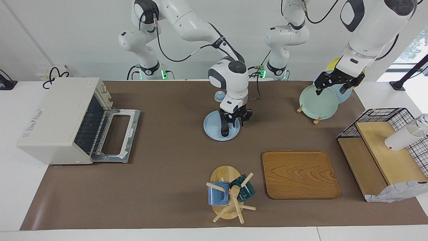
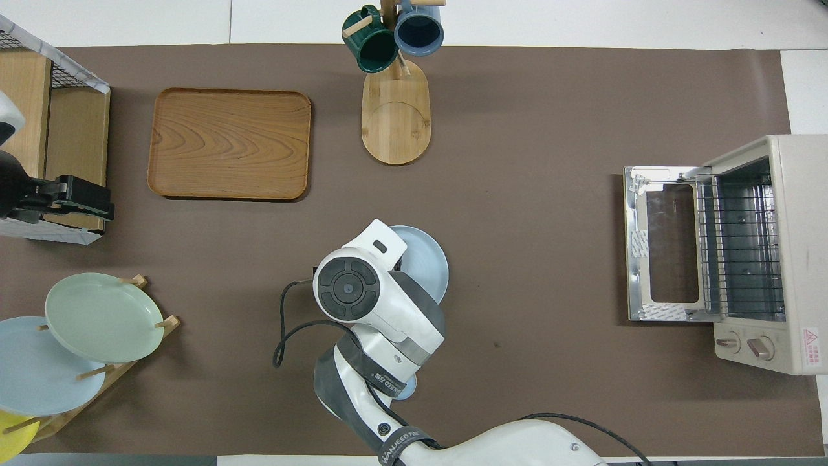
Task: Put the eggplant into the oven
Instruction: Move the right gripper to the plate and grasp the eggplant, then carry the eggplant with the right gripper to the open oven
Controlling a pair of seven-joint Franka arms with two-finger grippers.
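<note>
The eggplant [image 1: 224, 128], dark and glossy, lies on a light blue plate [image 1: 211, 129] in the middle of the table. My right gripper [image 1: 235, 121] is down at the plate, at the eggplant's end nearer to the robots. In the overhead view the right arm hides the eggplant and only the plate's rim [image 2: 432, 260] shows. The cream-white oven [image 1: 55, 120] stands at the right arm's end of the table with its door [image 1: 117, 135] dropped open and the wire rack showing; it also shows in the overhead view [image 2: 786, 194]. My left gripper [image 1: 331, 87] is open and empty, held up beside the plate rack.
A rack with green and blue plates [image 1: 317, 102] stands near the left arm. A wooden tray [image 1: 299, 174] and a mug tree [image 1: 230, 195] lie farther from the robots than the plate. A wire basket with wooden shelves [image 1: 384, 150] holds a white cup.
</note>
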